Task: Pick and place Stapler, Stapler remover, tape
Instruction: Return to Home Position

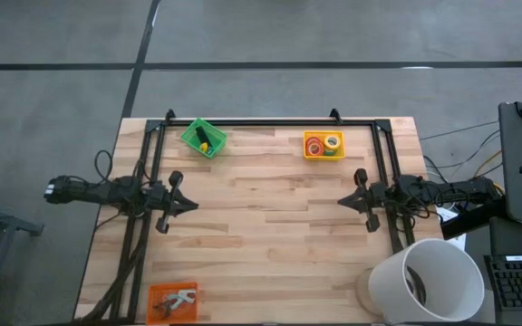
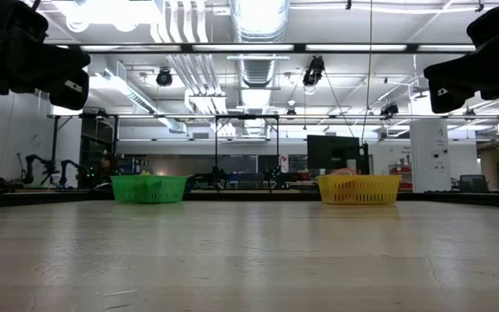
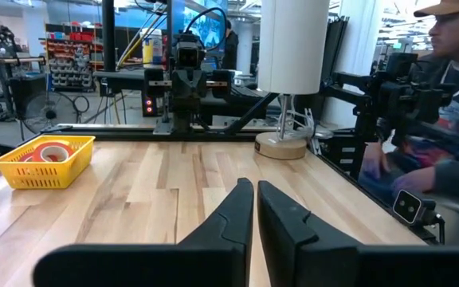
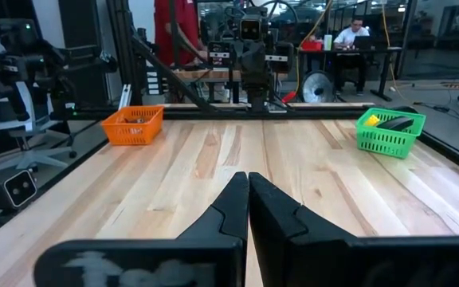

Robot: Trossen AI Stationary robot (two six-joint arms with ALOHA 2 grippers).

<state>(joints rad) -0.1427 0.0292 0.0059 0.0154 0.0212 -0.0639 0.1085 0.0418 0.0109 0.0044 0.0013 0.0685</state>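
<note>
The black stapler lies in the green bin at the far edge of the tabletop, with a yellow stapler beside it. From where I stand the sorting looks done: tape rolls sit in the yellow bin, and the stapler removers are in the orange bin at the opposite edge, on the left arm's side. What's left is parking the arms. The left tool has its fingers pressed together on nothing, out over the left side of the tabletop and well apart from every bin. The right tool faces it from the right side, likewise closed and empty. To finish well, I'd say each arm should draw back slowly and level, clear of the bins, and settle without a jolt.
</note>
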